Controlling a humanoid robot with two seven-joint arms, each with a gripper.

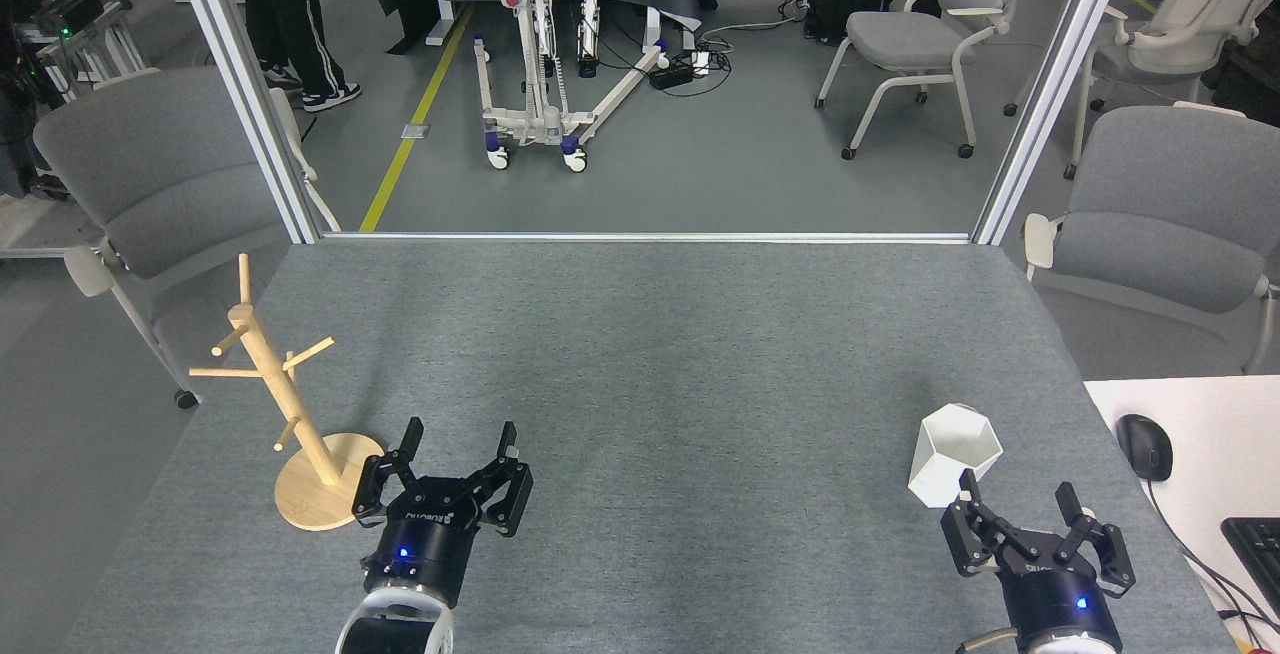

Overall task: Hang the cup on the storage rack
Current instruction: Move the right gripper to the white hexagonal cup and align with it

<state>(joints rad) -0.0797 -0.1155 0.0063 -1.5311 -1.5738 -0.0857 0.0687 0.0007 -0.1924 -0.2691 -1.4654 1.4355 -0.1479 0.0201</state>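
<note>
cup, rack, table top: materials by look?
The cup: white and matte with flat facets and no glare; likely ceramic or plastic, can't tell which.
The storage rack: light unpainted wood, pale tan pole, pegs and disc base; grain is too small to see.
The table top: grey, slightly mottled and non-reflective, looks like felt or carpet-type fabric.

I can make out small lettering on my left gripper (458, 444) and right gripper (1018, 502). It is too small to read.
</note>
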